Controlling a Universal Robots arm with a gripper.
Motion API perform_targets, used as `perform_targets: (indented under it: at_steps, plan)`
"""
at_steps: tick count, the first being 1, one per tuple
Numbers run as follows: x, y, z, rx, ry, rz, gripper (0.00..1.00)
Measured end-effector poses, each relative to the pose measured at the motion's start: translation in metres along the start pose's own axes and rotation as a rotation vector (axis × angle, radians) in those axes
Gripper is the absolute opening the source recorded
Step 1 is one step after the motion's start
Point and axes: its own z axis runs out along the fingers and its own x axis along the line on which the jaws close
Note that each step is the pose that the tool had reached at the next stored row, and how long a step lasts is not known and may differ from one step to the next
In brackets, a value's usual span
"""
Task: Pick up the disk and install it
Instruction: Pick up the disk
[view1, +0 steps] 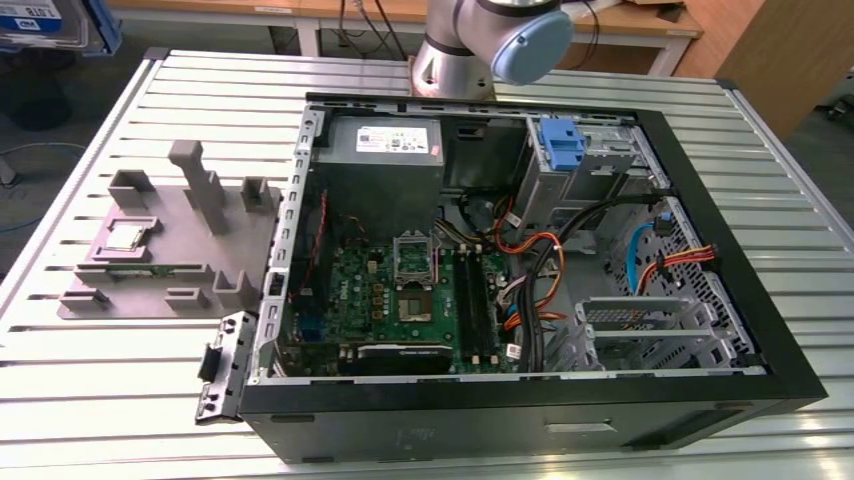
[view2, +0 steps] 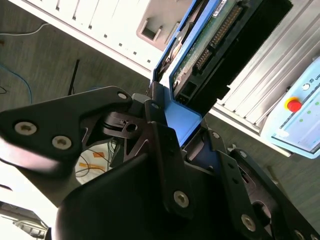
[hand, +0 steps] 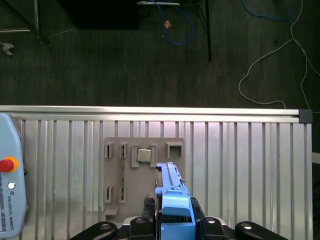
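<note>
While clamped at its blue-railed end by the gripper (view2: 172, 112), the disk (view2: 215, 40) is held edge-on above the grey fixture (hand: 114, 170). Judged rigid, fairly heavy, shock-sensitive. Best gripped on the rails, with connector and circuit board left untouched.

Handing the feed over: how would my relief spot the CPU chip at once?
Find the open computer case on the slatted table; a grey fixture plate lies beside it, toward the exterior view's left. The CPU chip is the one shiny square among its dull grey blocks.
</note>
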Motion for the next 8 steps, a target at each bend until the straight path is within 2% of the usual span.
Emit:
perform_targets:
  at_steps: [8]
  plan:
    - [0.0132,-0.0001,-0.0007,-0.0001,0.0001,0.0,0.37]
